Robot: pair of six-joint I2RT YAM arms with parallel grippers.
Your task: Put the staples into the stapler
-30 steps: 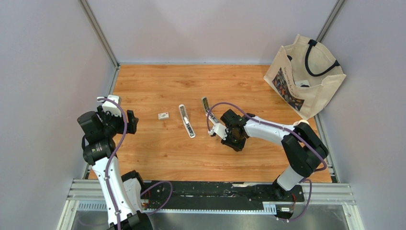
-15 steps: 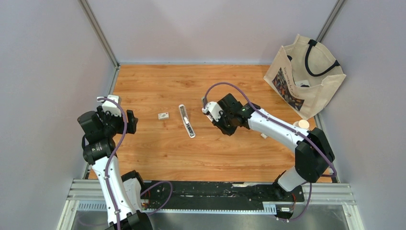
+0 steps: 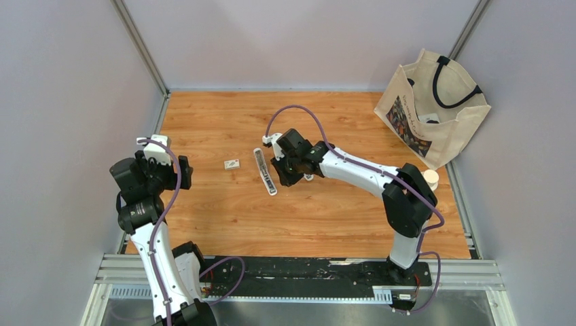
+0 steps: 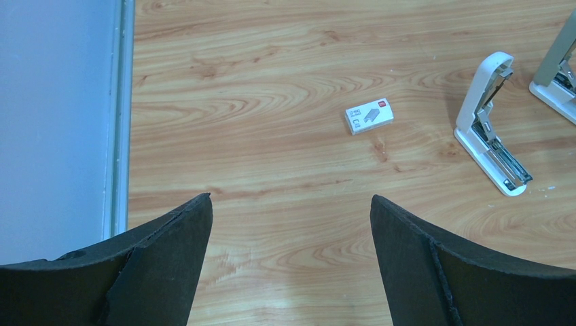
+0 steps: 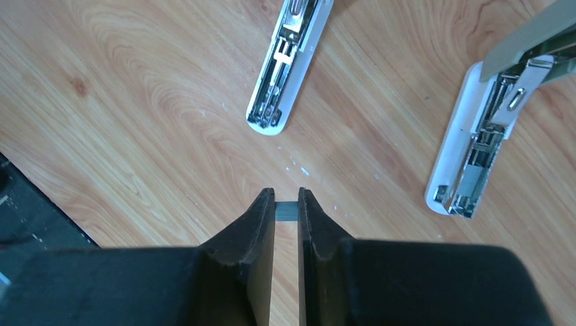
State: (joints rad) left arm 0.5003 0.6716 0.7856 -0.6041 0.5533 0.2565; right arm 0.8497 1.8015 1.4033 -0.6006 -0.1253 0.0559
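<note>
While the left gripper [image 4: 289, 204] hangs with jaws spread wide over the table [image 4: 258, 81] at the near left, the right gripper [image 5: 286, 194] is clenched on the staples [image 5: 286, 212], a small grey strip pinched at its fingertips above the wood. Just ahead of it lie one stapler [image 5: 289, 64] and another stapler [image 5: 475, 142], both opened, with a small white box [image 4: 369, 116] to their left and a cloth bag [image 3: 431, 109] in the far right corner.

2 white arms [image 3: 356, 173], black hands [image 5: 286, 202], purple cables [image 3: 293, 106].

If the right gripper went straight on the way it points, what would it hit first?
Probably bare tabletop just past the staples pinched in the right gripper; the flat-open stapler lies further along that line. Depth is unclear.
</note>
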